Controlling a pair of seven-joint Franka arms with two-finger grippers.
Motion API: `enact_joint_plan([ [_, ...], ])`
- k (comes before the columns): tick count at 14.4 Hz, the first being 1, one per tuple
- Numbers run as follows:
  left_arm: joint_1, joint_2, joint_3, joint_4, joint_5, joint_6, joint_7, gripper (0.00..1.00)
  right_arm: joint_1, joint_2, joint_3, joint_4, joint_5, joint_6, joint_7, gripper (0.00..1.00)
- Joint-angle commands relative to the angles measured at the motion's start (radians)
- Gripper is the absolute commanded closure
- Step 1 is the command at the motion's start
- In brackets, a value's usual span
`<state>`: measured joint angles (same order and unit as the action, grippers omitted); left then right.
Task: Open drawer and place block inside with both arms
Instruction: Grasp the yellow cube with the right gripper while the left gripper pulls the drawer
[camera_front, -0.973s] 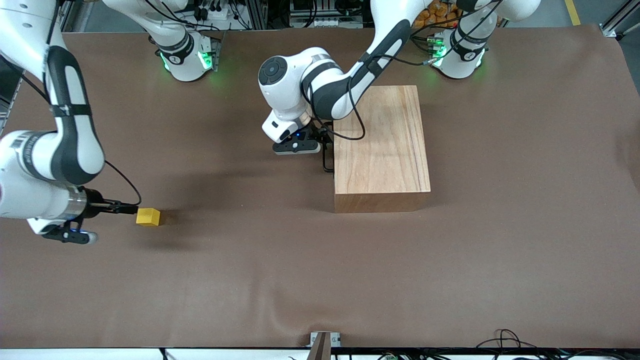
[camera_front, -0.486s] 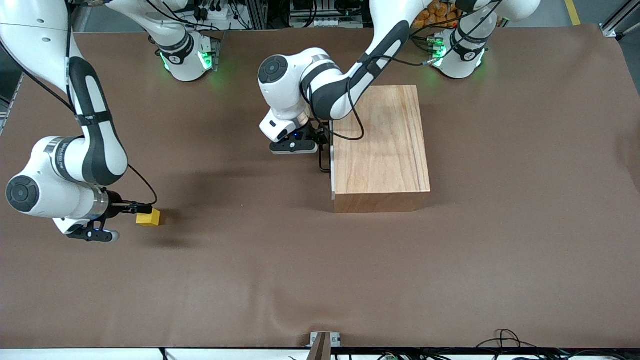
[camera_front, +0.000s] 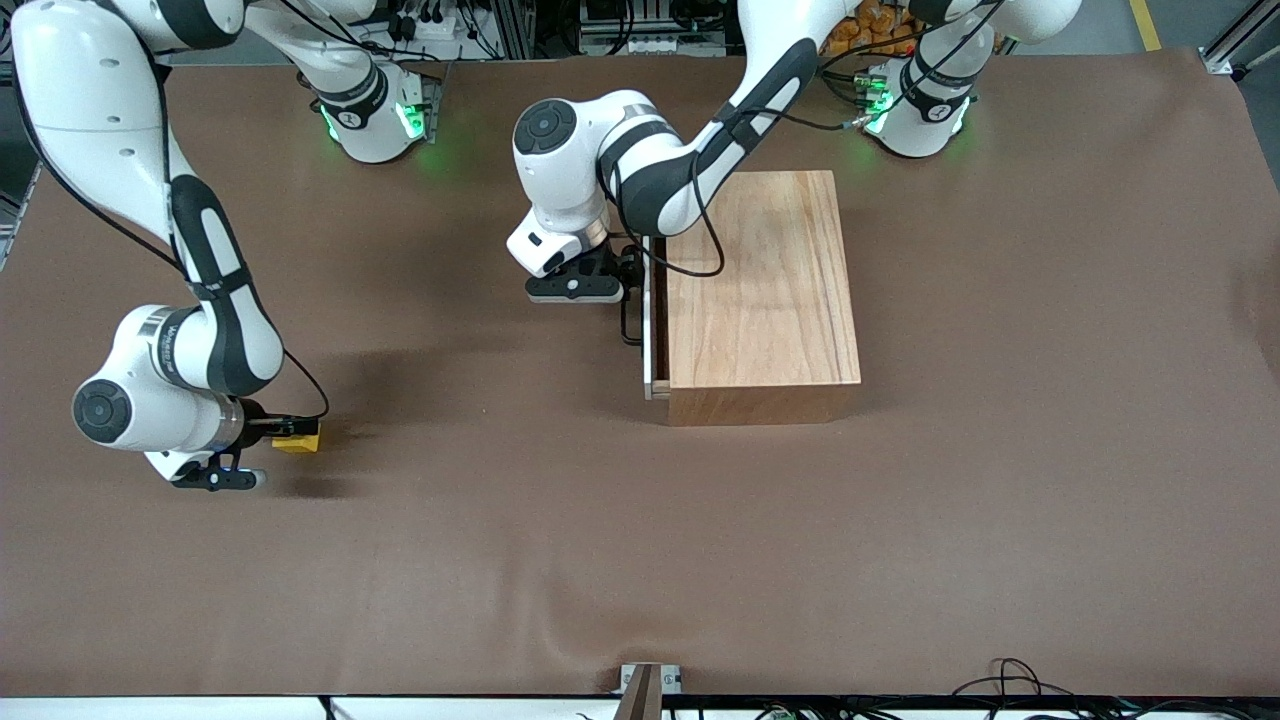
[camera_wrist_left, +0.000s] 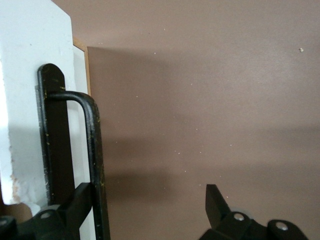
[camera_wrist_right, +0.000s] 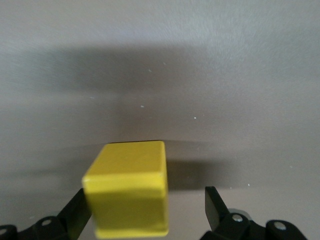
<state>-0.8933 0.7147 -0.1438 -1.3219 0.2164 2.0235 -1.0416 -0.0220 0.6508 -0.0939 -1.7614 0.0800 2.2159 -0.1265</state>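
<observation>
The large light-wood box (camera_front: 765, 290) stands mid-table. Its drawer (camera_front: 650, 345) is slid out a small gap toward the right arm's end. My left gripper (camera_front: 628, 275) is open at the drawer's black bar handle (camera_front: 626, 325). In the left wrist view my left gripper (camera_wrist_left: 147, 210) has one finger (camera_wrist_left: 75, 205) hooked between the handle (camera_wrist_left: 95, 150) and the white front panel (camera_wrist_left: 30, 100). The yellow block (camera_front: 300, 440) lies on the table. My right gripper (camera_front: 288, 428) is open around it. In the right wrist view the block (camera_wrist_right: 127, 195) sits between my right gripper's (camera_wrist_right: 145, 212) fingers, against one finger.
Brown cloth (camera_front: 640, 540) covers the table. A small metal bracket (camera_front: 648, 685) sits at the table edge nearest the front camera, with loose cables (camera_front: 1010, 680) beside it. The green-lit arm bases (camera_front: 375, 120) stand along the edge farthest from the front camera.
The drawer has slid out a little toward the right arm's end, with my left gripper at its handle. My right gripper has moved down so its fingers now straddle the block.
</observation>
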Motion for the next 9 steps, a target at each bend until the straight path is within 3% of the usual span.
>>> enact_joint_plan([
  [1,-0.021,0.045,0.004,0.039,-0.014,0.041,0.002,0.00,-0.006,-0.014,0.008,-0.009,-0.006,0.013,-0.012,0.00],
  [9,-0.021,0.055,-0.003,0.062,-0.017,0.081,0.009,0.00,-0.007,-0.014,0.011,-0.015,0.011,0.093,-0.007,0.02],
])
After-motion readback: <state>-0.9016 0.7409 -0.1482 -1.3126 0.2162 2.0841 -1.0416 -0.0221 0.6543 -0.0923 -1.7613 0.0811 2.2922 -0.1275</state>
